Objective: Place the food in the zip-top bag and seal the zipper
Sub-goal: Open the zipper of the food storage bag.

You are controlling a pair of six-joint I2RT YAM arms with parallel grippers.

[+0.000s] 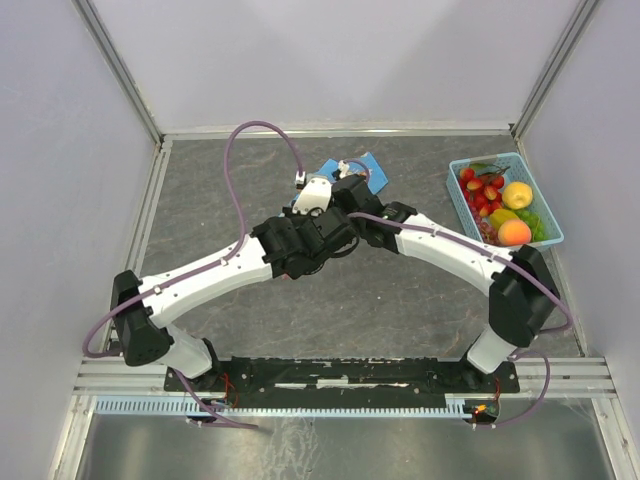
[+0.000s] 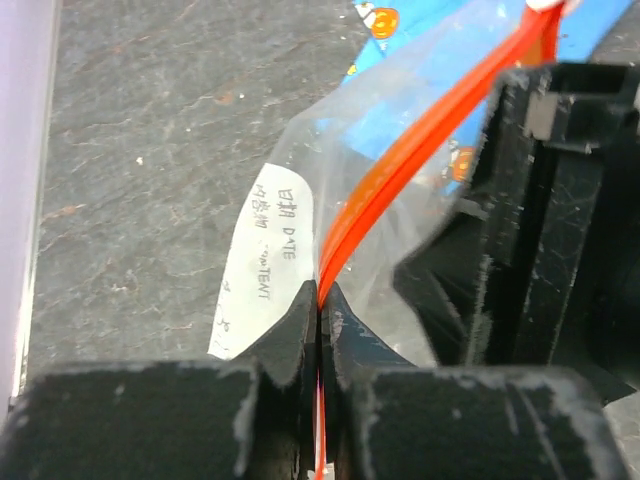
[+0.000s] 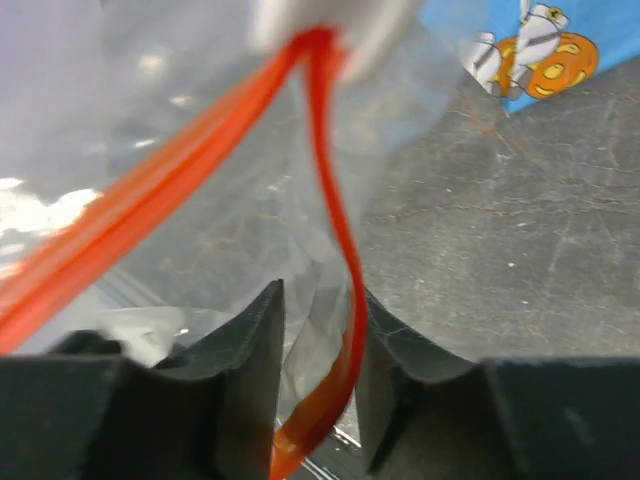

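Observation:
The clear zip-top bag (image 2: 420,250) with a white label hangs between my two grippers at the table's middle. My left gripper (image 2: 320,305) is shut on the bag's red-orange zipper (image 2: 400,170), pinching the strip flat. My right gripper (image 3: 318,300) has its jaws apart, with crumpled bag film and the zipper strip (image 3: 340,230) lying loosely between them against the right finger. In the top view the left gripper (image 1: 322,208) and the right gripper (image 1: 350,195) meet over the bag. The food, with strawberries (image 1: 482,190), lemon (image 1: 517,194) and orange (image 1: 514,232), lies in the basket.
A light-blue plastic basket (image 1: 455,195) stands at the right edge of the table. A blue patterned cloth (image 1: 362,164) lies just behind the grippers and also shows in the right wrist view (image 3: 530,50). White walls enclose the table on three sides.

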